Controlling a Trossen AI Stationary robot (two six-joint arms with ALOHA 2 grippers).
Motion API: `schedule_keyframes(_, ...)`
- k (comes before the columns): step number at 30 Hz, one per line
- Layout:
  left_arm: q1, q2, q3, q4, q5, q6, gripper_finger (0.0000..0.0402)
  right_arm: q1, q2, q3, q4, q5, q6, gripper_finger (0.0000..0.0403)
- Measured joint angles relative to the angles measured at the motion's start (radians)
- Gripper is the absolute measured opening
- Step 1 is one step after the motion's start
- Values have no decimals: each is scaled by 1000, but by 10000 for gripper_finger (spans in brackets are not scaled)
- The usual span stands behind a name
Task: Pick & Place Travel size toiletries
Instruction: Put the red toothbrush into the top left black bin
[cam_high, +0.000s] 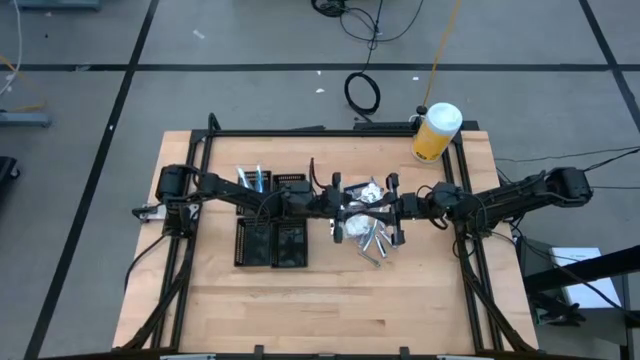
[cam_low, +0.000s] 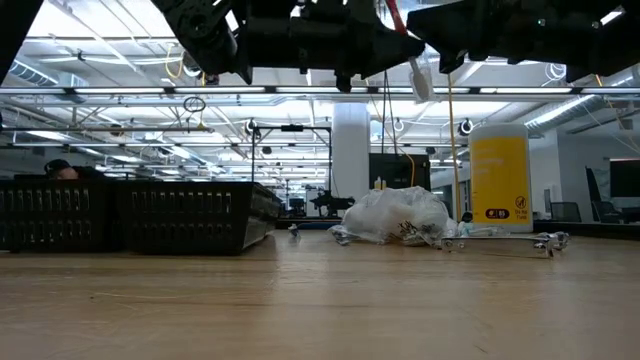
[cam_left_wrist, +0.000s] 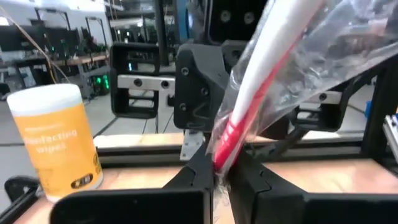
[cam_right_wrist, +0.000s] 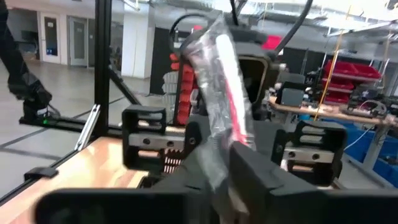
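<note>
Seen from above, the left gripper (cam_high: 337, 212) and right gripper (cam_high: 392, 210) face each other over the pile of travel size toiletries (cam_high: 368, 228) at the table's (cam_high: 330, 300) middle, with the black tray (cam_high: 272, 243) just left and the yellow jar (cam_high: 435, 132) at the far right corner

In the high view, the two arms are covering part of the heap of small silvery and clear-wrapped toiletries (cam_high: 370, 222). The clear-wrapped white-and-red stick (cam_left_wrist: 261, 93) is running off the left wrist picture's upper edge, its tip unseen.
</note>
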Motion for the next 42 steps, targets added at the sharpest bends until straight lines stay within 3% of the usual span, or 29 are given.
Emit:
schedule_keyframes(7,25,-110,-17,-261,-2,-41,10,0,-48,0,-61,1,-3,186)
schedule_keyframes(14,15,-359,-174,-414,-157,-58,8,0,-167,0,-243,47,3,252)
schedule_keyframes(20,31,-643,-428,-549,-388,-278,7,0,-206,0,-326,111,13,258)
schedule_keyframes(24,50,-798,-538,-764,-507,-503,5,-2,-197,0,-325,111,22,251)
schedule_keyframes(29,74,-905,-613,-955,-514,-770,11,-3,-188,0,-329,112,21,244)
schedule_keyframes(42,77,-910,-628,-1256,-418,-1061,5,-3,-184,0,-330,114,19,242)
